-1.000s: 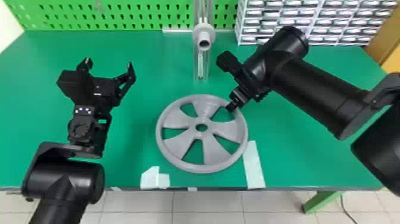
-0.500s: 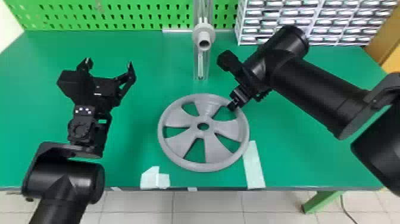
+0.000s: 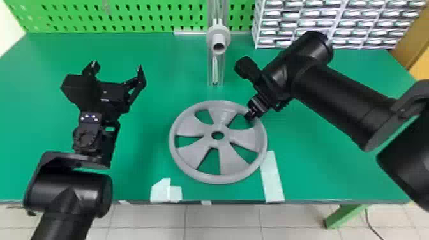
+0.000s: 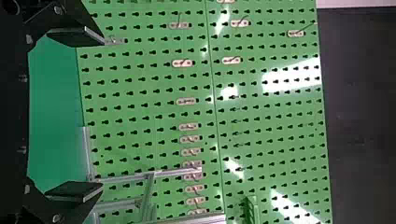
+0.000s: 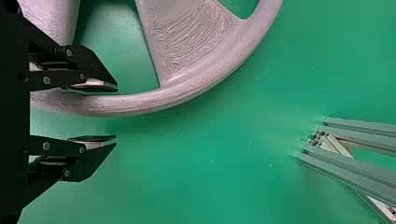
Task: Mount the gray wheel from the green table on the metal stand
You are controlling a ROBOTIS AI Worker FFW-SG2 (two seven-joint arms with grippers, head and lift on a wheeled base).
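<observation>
One gray wheel (image 3: 229, 161) is set flat on the one green table (image 3: 143, 127), in front of the one metal stand (image 3: 214, 71). In the wheel five spokes are counted, with five openings between them and one round hole at the center. On the stand, one gray flanged hub (image 3: 218, 33) is mounted, its open end turned toward the table's front; it is not filled by the wheel.

Two grippers are seen. The right gripper (image 3: 251, 115) is placed at the wheel's far right rim. Its two fingers (image 5: 95, 85) are held apart, with the rim between them; nothing is pinched, and whether the rim is touched cannot be told. The left gripper (image 3: 117, 67) is held well apart from the wheel, on the left side, its two fingers spread wide and nothing gripped.

Near the front edge, one long white strip (image 3: 272, 178) is stuck just beside the wheel. Behind the table, one green pegboard (image 3: 127, 19) and one drawer cabinet (image 3: 330, 25) are seen.
</observation>
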